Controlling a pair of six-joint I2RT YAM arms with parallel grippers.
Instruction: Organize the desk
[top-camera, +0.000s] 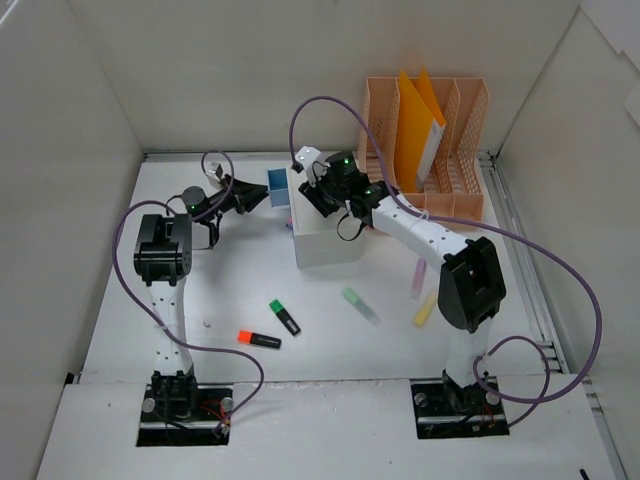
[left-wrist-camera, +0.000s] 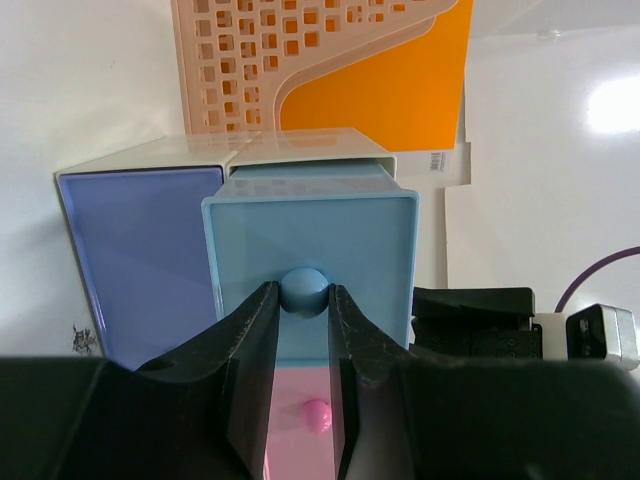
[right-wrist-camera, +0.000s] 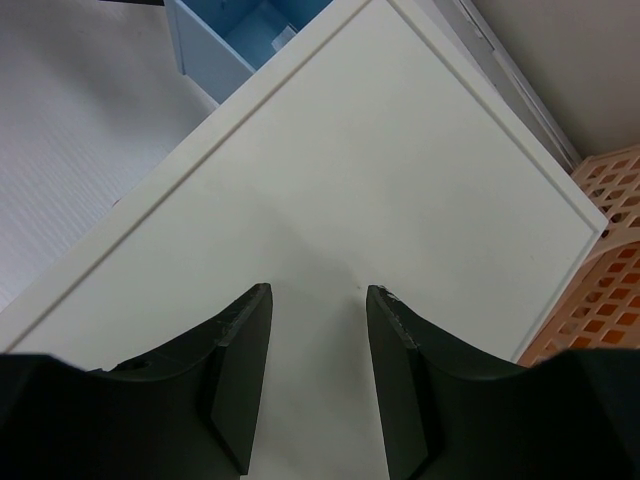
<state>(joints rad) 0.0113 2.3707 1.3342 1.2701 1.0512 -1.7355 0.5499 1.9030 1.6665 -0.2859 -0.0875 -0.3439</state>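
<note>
On the desk (top-camera: 110, 330) stands a white drawer box (top-camera: 325, 240). Its light blue drawer (left-wrist-camera: 310, 240) is pulled partly out toward the left. My left gripper (left-wrist-camera: 304, 292) is shut on the drawer's round blue knob (left-wrist-camera: 304, 288). Beside that drawer is a purple drawer front (left-wrist-camera: 140, 260), and below it a pink one with a pink knob (left-wrist-camera: 317, 415). My right gripper (right-wrist-camera: 318, 292) is open with nothing between its fingers, just over the box's flat white top (right-wrist-camera: 330, 180). The drawer's open inside (right-wrist-camera: 240, 35) shows in the right wrist view.
Loose highlighters lie in front of the box: green-black (top-camera: 285, 317), orange-black (top-camera: 259, 340), pale green (top-camera: 361, 306), pink (top-camera: 418, 278), yellow (top-camera: 426, 308). A peach file rack (top-camera: 462, 150) holding an orange folder (top-camera: 418, 125) stands at the back right. White walls enclose the desk.
</note>
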